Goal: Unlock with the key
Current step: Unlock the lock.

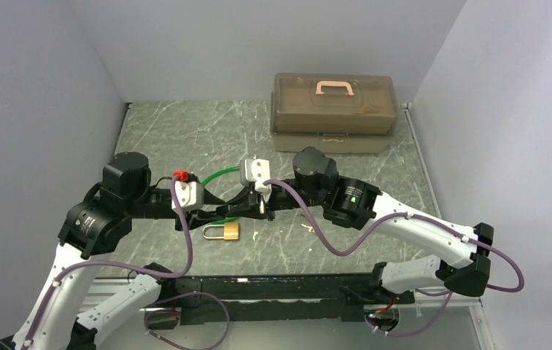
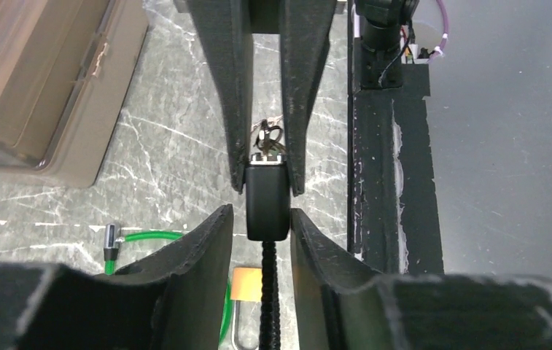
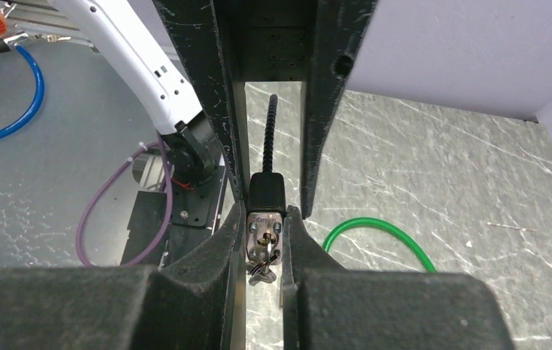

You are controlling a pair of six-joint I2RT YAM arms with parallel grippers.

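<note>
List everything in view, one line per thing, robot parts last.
toolbox: one, tan with a pink handle, at the back of the table.
brass padlock: one, brass with a silver shackle, lying on the table by the grippers.
green cable: one, green, looped on the table.
black cable lock: one, black body and ribbed cable, between both grippers.
key: small bunch, silver, hanging at the lock's silver end.
table: one, grey-green marbled.
right gripper: one, black, jaws shut on the lock's keyed end.
left gripper: one, black, jaws around the lock body with a gap showing.
</note>
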